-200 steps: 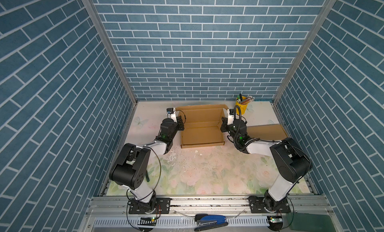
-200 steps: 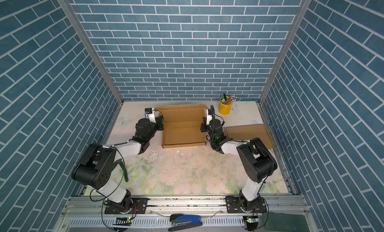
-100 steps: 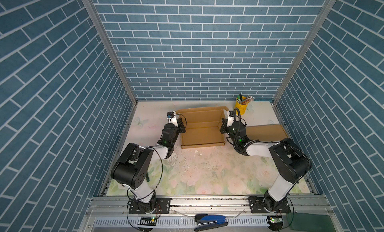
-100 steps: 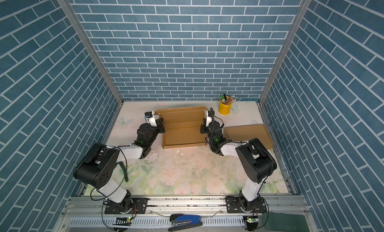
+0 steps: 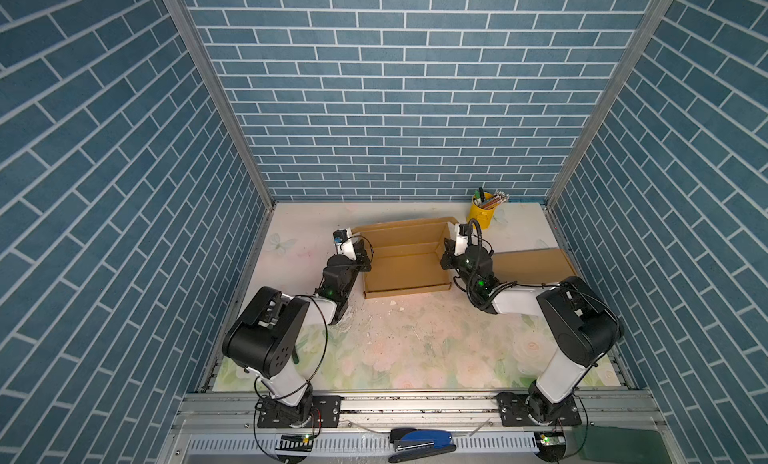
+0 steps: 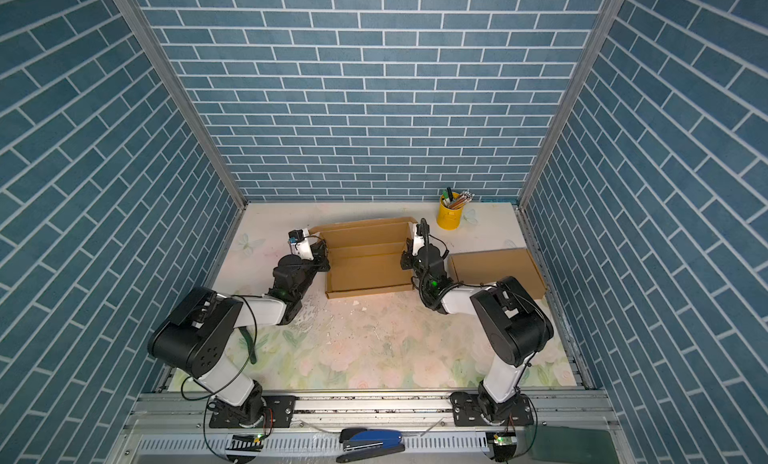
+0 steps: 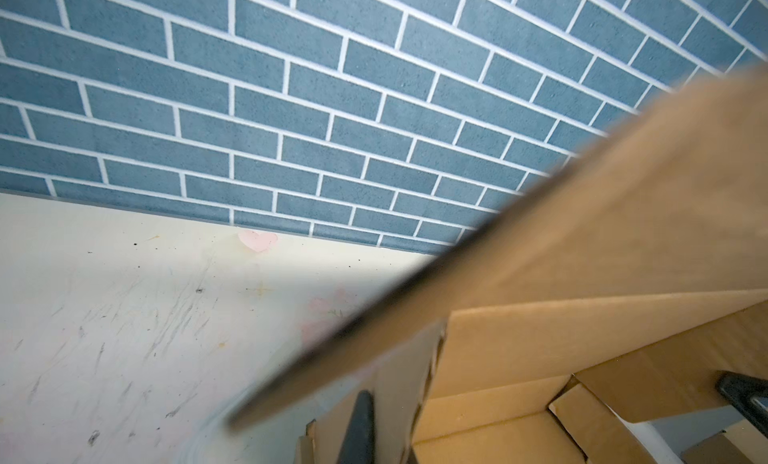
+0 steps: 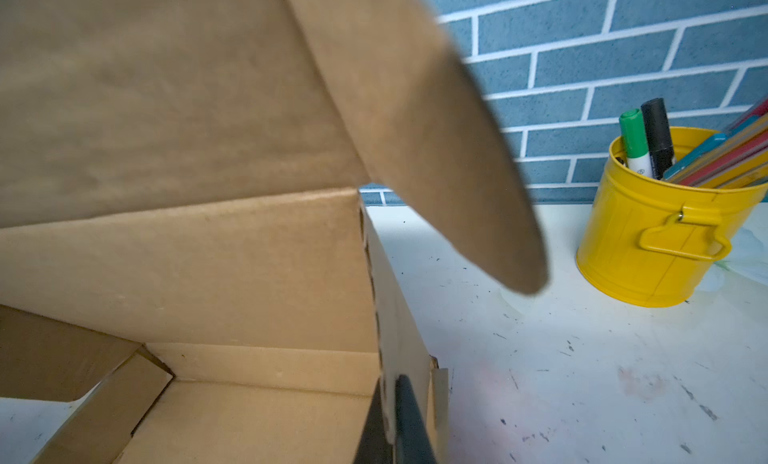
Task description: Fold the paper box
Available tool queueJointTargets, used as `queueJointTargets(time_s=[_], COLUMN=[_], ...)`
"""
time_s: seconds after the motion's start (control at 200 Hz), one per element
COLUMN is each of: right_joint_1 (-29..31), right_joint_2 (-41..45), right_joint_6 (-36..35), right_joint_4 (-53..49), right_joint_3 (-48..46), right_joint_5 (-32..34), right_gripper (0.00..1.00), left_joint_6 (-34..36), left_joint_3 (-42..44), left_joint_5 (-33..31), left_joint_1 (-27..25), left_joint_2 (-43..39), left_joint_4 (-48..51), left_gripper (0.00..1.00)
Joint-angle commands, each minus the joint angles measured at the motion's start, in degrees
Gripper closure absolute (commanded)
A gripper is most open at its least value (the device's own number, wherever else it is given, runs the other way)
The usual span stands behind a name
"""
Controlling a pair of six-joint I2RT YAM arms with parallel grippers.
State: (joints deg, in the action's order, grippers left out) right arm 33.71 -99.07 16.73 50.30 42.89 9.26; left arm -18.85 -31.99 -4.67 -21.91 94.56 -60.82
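Paper box [image 5: 405, 258] sits toward the back of the table [image 5: 415, 349], between the two arms. It is open at the top, and its lid stands up behind it, tilted forward over the box. Inside we see the brown cardboard floor and folded inner flaps at the corners. Just beyond its right rear corner stands a yellow bucket [image 8: 660, 229]. It holds a green-capped marker [image 8: 633, 139], a black marker [image 8: 658, 133] and a bundle of coloured pencils [image 8: 723, 154].

The left gripper [image 5: 365, 256] is at the box's left side wall with its jaws closed tight. In the left wrist view we see only one dark finger [image 7: 361, 424], lying against the cardboard, so we take the wall to be pinched. The right gripper [image 5: 445, 254] is at the right side wall, and its jaws are closed to a thin grip on the wall. Its two dark fingers [image 8: 409, 420] show on either side of the cardboard edge.

We count two arms, two grippers and one open box. A flat cardboard sheet [image 5: 532, 266] lies on the table to the box's right. We also count one bucket, two markers, and one blue stapler [image 5: 422, 441] on the front rail.
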Motion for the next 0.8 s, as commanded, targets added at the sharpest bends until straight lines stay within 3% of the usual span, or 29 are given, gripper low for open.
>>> queueJointTargets(time_s=[0.0,0.445,0.795], right_joint_1=[1.1,0.8,-2.4], right_joint_2=[-1.2,-1.0,1.2], right_joint_6=[2.9,2.5,2.4], right_joint_4=[-2.0,-2.6,-7.4], right_joint_3=[-1.9,-3.4,-5.1], right_joint_5=[-2.1,-4.3,-12.5], right_gripper=[1.0,1.0,1.0], left_joint_6=[-1.6,-0.1,0.2], left_joint_3=[1.9,7.0,7.7], left_joint_5=[3.1,2.6,2.9], left_joint_1=[-2.3,-2.3,-2.3], left_joint_2=[2.2,2.8,3.5], left_joint_4=[5.3,3.0,2.1], left_gripper=[0.93,0.93,0.92])
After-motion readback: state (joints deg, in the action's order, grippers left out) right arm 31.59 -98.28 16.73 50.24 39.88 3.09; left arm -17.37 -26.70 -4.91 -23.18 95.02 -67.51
